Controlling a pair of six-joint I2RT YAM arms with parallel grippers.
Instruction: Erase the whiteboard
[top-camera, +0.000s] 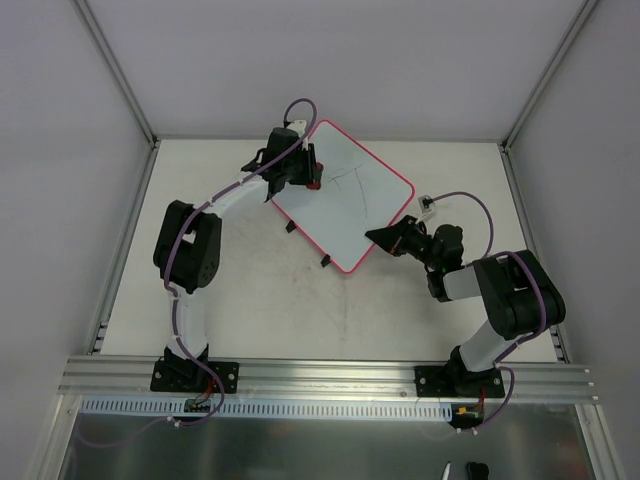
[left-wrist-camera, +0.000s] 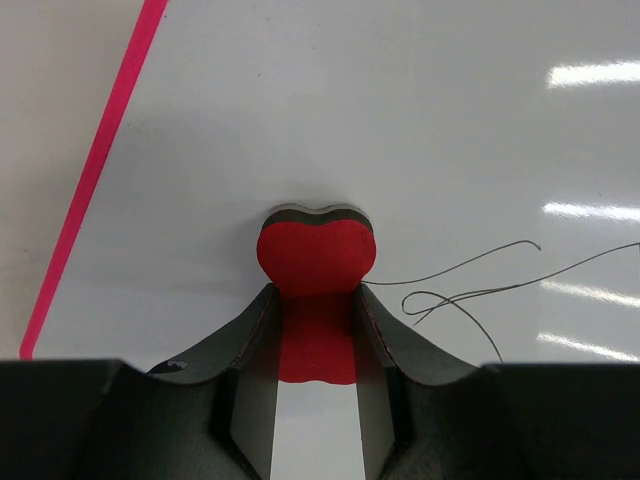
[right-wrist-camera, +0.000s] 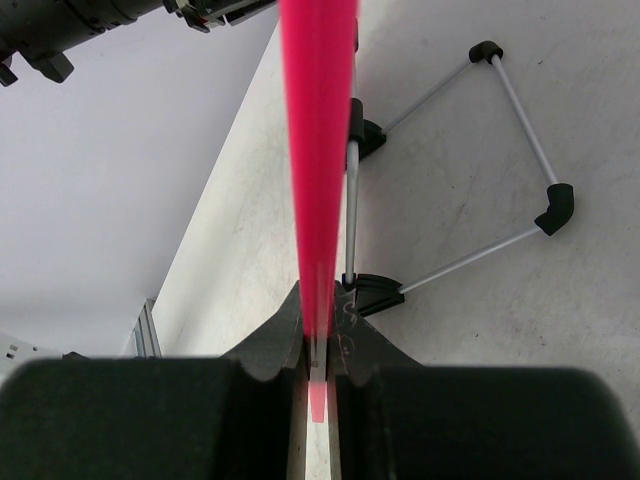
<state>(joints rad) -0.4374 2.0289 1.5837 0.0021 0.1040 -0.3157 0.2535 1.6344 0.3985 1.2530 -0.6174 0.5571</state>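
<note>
Top external view: the pale counter (top-camera: 250, 300) fills the middle of the frame. The whiteboard (top-camera: 350, 215) sits on it turned cornerwise, just above centre, with its pink rim all round. The right claw (top-camera: 385, 237) is clenched on the board's lower right edge. In the right wrist view the rim is pinched between its fingers, and a wire stand (right-wrist-camera: 520, 130) spreads over the counter at upper right. The left claw (top-camera: 308, 177) is at the board's upper left corner, grasping a red eraser (left-wrist-camera: 316, 255) that seems pressed against the white surface. Thin dark pen lines (left-wrist-camera: 470, 285) lie just right of the eraser.
</note>
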